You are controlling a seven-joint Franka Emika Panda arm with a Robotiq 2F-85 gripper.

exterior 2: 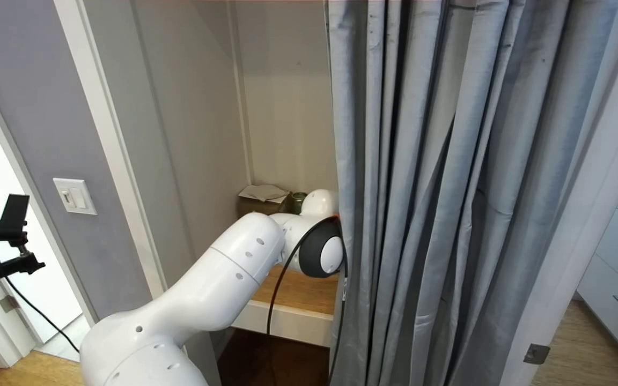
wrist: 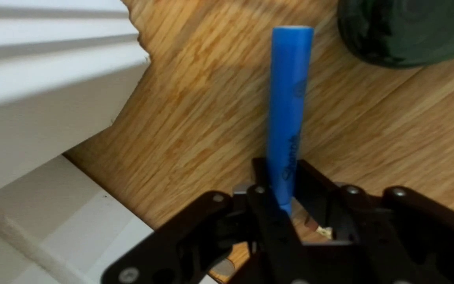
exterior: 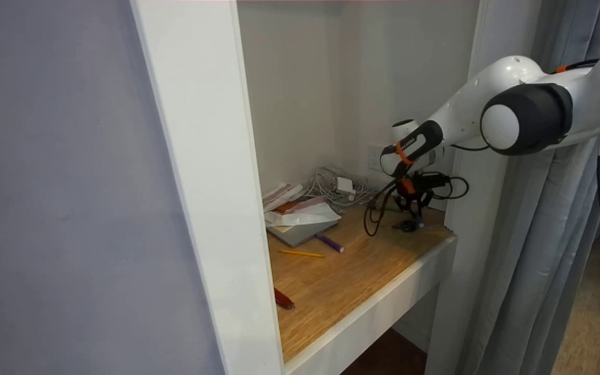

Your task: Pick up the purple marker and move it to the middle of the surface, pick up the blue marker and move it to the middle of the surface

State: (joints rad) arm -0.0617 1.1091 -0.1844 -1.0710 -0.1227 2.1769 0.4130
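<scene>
My gripper point(wrist: 281, 167) is closing on the blue marker point(wrist: 288, 98) in the wrist view, one finger on each side near its lower end. The marker points away from the fingers, just over the wooden surface point(wrist: 211, 130); I cannot tell whether it still touches it. In an exterior view the gripper point(exterior: 411, 219) is low over the right end of the tan surface point(exterior: 362, 271). The purple marker point(exterior: 329, 243) lies there, left of the gripper, its end beside a grey flat device. In an exterior view the arm and curtain hide gripper and markers; part of the surface point(exterior 2: 298, 289) shows.
A green glass jar point(wrist: 408, 31) stands near the blue marker. White frame trim point(wrist: 53, 79) is close on the left of the wrist view. Papers point(exterior: 305, 214), the grey device point(exterior: 300, 233), white cables point(exterior: 331, 185), a yellow pencil point(exterior: 301, 253) and a red stick point(exterior: 283, 299) lie on the surface.
</scene>
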